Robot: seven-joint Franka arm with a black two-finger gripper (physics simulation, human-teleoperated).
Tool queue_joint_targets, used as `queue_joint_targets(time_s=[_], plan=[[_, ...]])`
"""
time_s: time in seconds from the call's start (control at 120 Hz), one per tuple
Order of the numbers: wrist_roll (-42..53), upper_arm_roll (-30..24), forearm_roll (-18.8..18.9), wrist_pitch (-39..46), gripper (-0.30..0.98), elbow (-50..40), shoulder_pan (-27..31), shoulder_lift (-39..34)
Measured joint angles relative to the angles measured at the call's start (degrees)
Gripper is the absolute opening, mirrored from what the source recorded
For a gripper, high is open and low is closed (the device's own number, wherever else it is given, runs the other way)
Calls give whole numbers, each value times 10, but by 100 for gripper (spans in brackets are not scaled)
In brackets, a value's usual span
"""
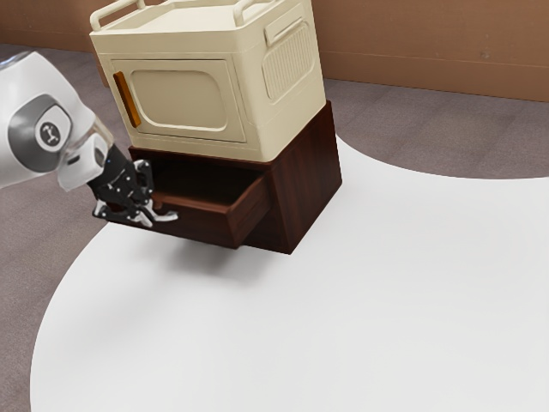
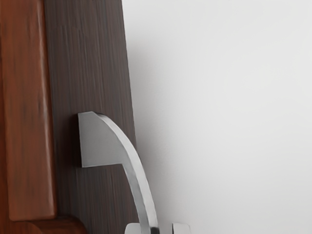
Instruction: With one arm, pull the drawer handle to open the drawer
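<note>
Reaching in from the exterior view's left, the black gripper is at the curved metal handle on the drawer's front; whether its fingers are spread, closed or clasping that handle, I cannot tell. The drawer stands partly open, drawn out of the dark wooden cabinet toward the near left; its hollow inside shows in shadow behind the front panel. The wrist view shows the handle as smooth, silvery grey metal, with a broad, flat, angular foot against the panel and a slim bar arching away from it; the panel is dark brown with fine, straight grain, beside a redder, glossier strip of wood with a rounded edge. On top of the cabinet sits a cream box, smooth and softly rounded at its corners; it has a recessed front panel, an upright amber strip at the left of that front, a ribbed patch on its right side and raised loop handles above. The white tabletop is plain and matte, with a curving edge; grey-brown flooring lies beyond it, and a brown wall stands at the far side.
</note>
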Motion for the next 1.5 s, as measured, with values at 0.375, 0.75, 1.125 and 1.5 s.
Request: queue_joint_targets(time_s=[0.375, 0.75, 1.125, 1.5], plan=[[1, 2, 3, 2, -4, -35, 2, -32], [2, 10, 11, 4, -4, -63, 6, -60], [1, 11, 20, 7, -1, -91, 7, -87], [-5, -10, 18, -46, 39, 71, 5, -118]])
